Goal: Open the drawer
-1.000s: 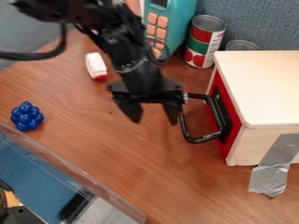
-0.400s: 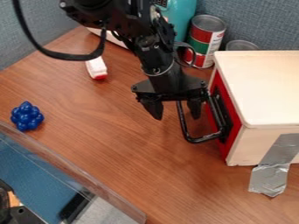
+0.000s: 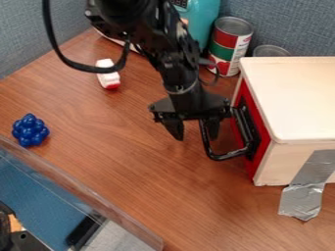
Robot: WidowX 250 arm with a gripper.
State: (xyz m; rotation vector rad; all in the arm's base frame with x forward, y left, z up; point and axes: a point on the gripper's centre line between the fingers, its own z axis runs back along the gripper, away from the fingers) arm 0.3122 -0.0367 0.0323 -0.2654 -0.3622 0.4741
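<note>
The black two-finger gripper (image 3: 195, 136) hangs over the brown wood-grain table (image 3: 124, 171), jaws spread wide. The outer bar of the black loop handle (image 3: 226, 156) shows between its fingertips, nearer the box-side one; whether they touch, I cannot tell. The red-fronted drawer (image 3: 258, 164) sits closed in the pale wooden box (image 3: 291, 93), near the table's partition-side edge.

Well left of the fingers (image 3: 175, 129) there's a blue berry-like cluster (image 3: 30, 130); behind them stands a red-and-green can (image 3: 226, 51).
</note>
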